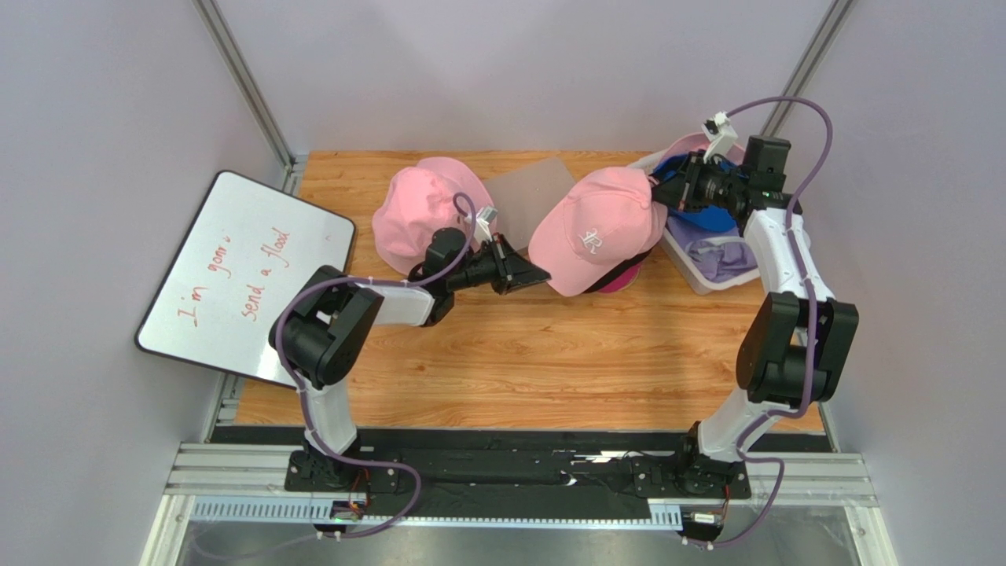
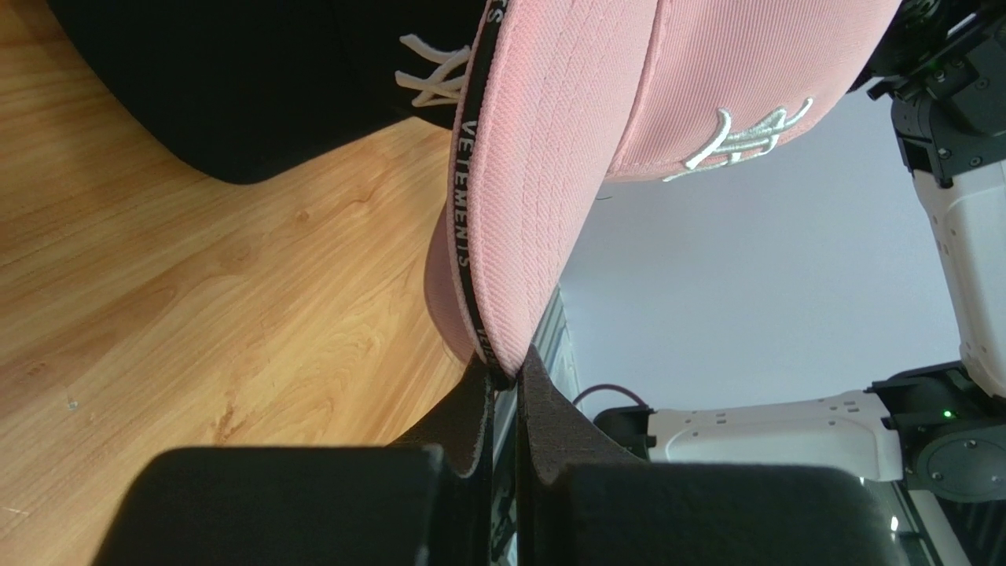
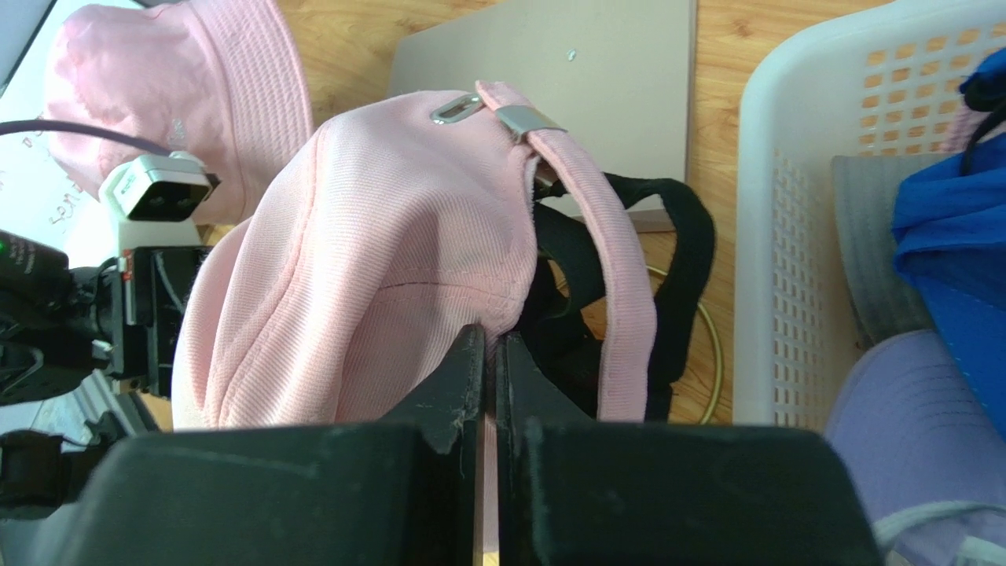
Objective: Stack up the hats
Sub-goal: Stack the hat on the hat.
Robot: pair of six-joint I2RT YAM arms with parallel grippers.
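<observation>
1. Overhead, the pink cap (image 1: pixel 596 230) sits right of centre between both arms, over a magenta hat (image 1: pixel 622 281). The left gripper (image 1: pixel 537 275) meets its brim and the right gripper (image 1: pixel 664 189) its far rear. A pink bucket hat (image 1: pixel 419 212) lies far left. A white basket (image 1: pixel 709 269) on the right holds a blue hat (image 1: pixel 709 219).
2. Left wrist: the jaws are pressed together on the pink cap's (image 2: pixel 567 153) black-taped brim edge, above the table (image 2: pixel 177 307). A black cap (image 2: pixel 260 83) lies beyond.
3. Right wrist: the jaws pinch the pink cap's (image 3: pixel 378 260) rear hem beside its strap, with the white basket (image 3: pixel 803 236) just to the right.
</observation>
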